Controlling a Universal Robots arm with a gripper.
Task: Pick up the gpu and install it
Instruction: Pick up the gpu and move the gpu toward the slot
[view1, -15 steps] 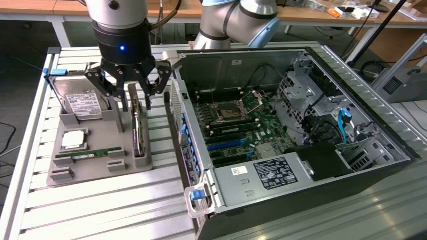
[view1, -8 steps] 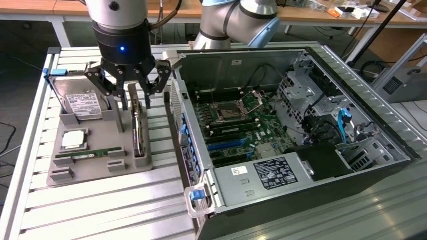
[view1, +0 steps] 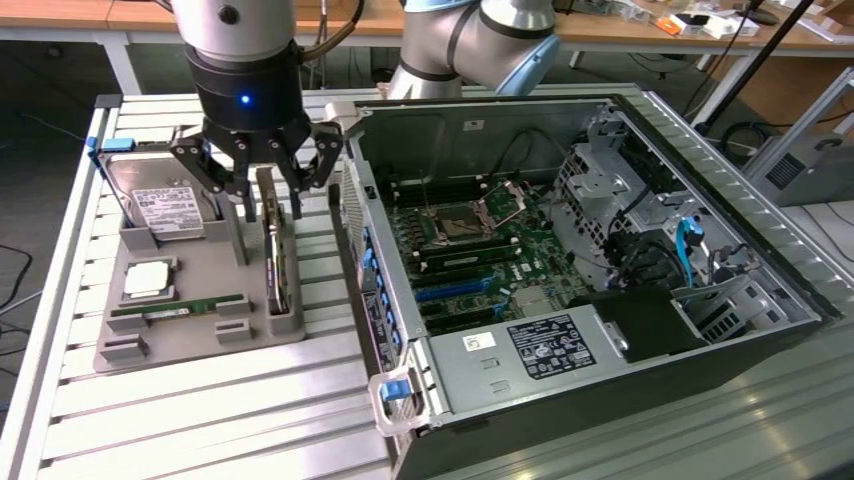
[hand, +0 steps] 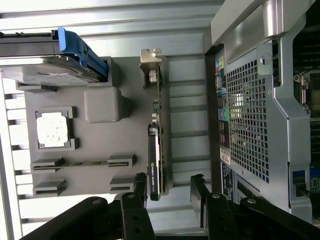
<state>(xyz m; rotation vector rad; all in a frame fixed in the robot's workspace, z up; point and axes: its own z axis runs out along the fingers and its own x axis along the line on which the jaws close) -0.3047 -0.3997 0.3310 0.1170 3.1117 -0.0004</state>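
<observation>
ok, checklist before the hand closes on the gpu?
1. Hand open: ok.
2. Gpu between the fingers: ok, but close to one finger.
3. Gpu upright on edge in the gray holder: ok.
4. Fingers low enough to grip: cannot tell.
5. Case open, blue slot free: ok.

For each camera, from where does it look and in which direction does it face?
Exterior view: raised, off the arm, looking down on the grey tray and the open computer case; the arm and its open gripper show.
Wrist view: on the wrist, looking down past the gripper at the gpu standing in the tray.
Both share gpu, tray, gripper and case.
</observation>
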